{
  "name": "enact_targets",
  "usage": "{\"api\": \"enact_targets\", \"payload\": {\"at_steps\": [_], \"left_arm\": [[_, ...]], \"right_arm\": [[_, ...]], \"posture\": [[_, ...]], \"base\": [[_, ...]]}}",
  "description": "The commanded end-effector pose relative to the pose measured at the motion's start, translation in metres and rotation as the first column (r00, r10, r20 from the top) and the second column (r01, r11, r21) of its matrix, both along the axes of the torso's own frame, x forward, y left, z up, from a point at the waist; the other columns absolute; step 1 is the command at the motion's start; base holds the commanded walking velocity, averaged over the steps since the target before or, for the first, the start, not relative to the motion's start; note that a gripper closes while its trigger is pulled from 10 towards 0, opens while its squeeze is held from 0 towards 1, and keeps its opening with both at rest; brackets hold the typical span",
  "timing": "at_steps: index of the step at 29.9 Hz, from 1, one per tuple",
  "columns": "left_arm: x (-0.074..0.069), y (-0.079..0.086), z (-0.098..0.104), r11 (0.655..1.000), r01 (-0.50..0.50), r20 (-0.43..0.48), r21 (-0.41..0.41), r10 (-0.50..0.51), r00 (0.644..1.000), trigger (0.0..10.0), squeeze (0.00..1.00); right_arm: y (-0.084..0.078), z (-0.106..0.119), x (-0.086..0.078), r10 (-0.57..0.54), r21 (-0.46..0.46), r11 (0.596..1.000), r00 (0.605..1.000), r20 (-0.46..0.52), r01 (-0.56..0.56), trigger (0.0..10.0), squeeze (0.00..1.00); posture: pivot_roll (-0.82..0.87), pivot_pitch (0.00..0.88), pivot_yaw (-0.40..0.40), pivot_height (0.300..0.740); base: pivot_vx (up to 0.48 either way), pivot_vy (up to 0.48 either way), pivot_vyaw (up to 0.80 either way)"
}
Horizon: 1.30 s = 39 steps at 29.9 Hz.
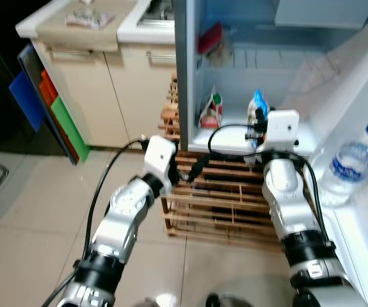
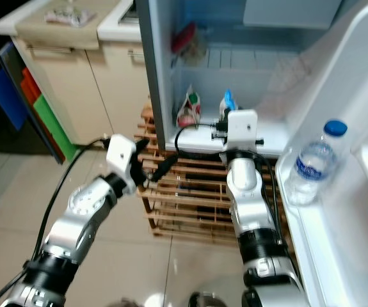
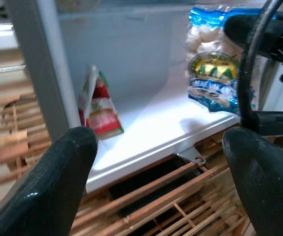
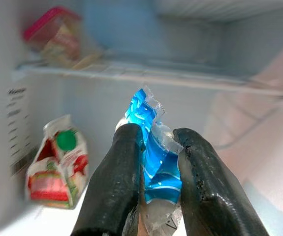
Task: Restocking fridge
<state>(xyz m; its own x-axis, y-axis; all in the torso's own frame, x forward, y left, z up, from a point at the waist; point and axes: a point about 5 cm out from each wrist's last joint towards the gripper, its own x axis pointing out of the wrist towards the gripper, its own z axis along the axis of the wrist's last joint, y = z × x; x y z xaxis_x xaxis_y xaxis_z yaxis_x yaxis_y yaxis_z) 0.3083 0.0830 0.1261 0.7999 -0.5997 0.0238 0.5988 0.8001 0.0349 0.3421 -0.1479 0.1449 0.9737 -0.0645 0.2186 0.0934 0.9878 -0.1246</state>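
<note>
Upright, blue bag (image 4: 156,162) (long axis vertical) pinched by right pincer (image 4: 158,189).

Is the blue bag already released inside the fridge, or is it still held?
Held. The right tool is shut on the top of the blue bag, which hangs over the fridge shelf, beside the carton.

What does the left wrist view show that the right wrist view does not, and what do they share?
Left wrist view: the wooden rack below the fridge floor, the bag's yellow label, and the left gripper with fingers wide apart, holding nothing.

Right wrist view: the upper shelf with a pink-lidded container, and the right gripper with fingers pinching the bag's top.

Both: the blue snack bag and the red-and-green carton on the fridge floor.
</note>
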Motion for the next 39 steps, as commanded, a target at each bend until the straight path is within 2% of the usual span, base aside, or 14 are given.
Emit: {"api": "enact_targets", "payload": {"at_steps": [1, 7, 9, 10, 12, 18, 28, 34, 39], "left_arm": [[0.004, 0.007, 0.003, 0.999, -0.044, 0.011, -0.001, 0.044, 0.999, 10.0, 0.00], [0.000, 0.015, -0.001, 0.994, -0.098, -0.030, -0.042, 0.097, 0.995, 10.0, 0.00], [0.000, 0.021, -0.004, 0.986, -0.148, -0.070, -0.080, 0.143, 0.987, 10.0, 0.00], [0.002, 0.027, -0.007, 0.968, -0.221, -0.102, -0.123, 0.209, 0.973, 10.0, 0.00], [0.003, 0.028, -0.006, 0.966, -0.231, -0.098, -0.119, 0.220, 0.971, 10.0, 0.00], [0.003, 0.025, 0.008, 0.981, -0.171, -0.013, -0.095, 0.171, 0.985, 10.0, 0.00], [0.000, 0.023, 0.017, 0.983, -0.145, 0.015, -0.115, 0.148, 0.989, 10.0, 0.00], [-0.005, 0.018, 0.020, 0.989, -0.108, 0.039, -0.098, 0.112, 0.993, 10.0, 0.00], [-0.008, 0.012, 0.031, 0.992, -0.071, 0.082, -0.104, 0.080, 0.993, 10.0, 0.00]], "right_arm": [[0.000, 0.006, 0.002, -0.011, 0.012, 1.000, 0.999, 0.036, 0.010, 0.0, 0.00], [-0.005, 0.003, 0.000, -0.038, 0.023, 0.999, 0.999, 0.035, 0.038, 0.0, 0.00], [-0.006, 0.002, 0.001, -0.043, 0.029, 0.999, 0.999, 0.031, 0.042, 0.0, 0.00], [-0.005, 0.001, 0.002, -0.043, 0.032, 0.999, 0.999, 0.029, 0.042, 0.0, 0.00], [-0.004, 0.002, 0.002, -0.043, 0.034, 0.999, 0.999, 0.031, 0.042, 0.0, 0.00], [-0.001, 0.002, 0.003, -0.045, 0.037, 0.998, 0.998, 0.034, 0.044, 0.0, 0.00], [-0.001, 0.001, 0.005, -0.052, 0.071, 0.996, 0.998, 0.028, 0.050, 0.0, 0.00], [0.000, 0.002, 0.006, -0.051, 0.073, 0.996, 0.998, 0.033, 0.049, 0.0, 0.00], [0.001, 0.003, 0.008, -0.046, 0.071, 0.997, 0.998, 0.033, 0.044, 0.0, 0.00]], "posture": [[-0.08, 0.026, 0.042, 0.740], [-0.08, 0.000, 0.051, 0.740], [-0.07, 0.000, 0.056, 0.740], [-0.07, 0.000, 0.056, 0.740], [-0.07, 0.000, 0.056, 0.740], [-0.06, 0.018, 0.060, 0.740], [-0.05, 0.032, 0.054, 0.740], [-0.05, 0.030, 0.048, 0.740], [-0.05, 0.029, 0.047, 0.740]], "base": [[0.000, 0.000, 0.00], [0.000, 0.000, 0.00], [0.000, 0.000, 0.00], [0.000, 0.000, 0.00], [0.000, 0.000, 0.00], [0.077, 0.000, 0.00], [0.473, 0.000, 0.00], [0.456, 0.000, 0.00], [0.000, 0.000, 0.00]]}}
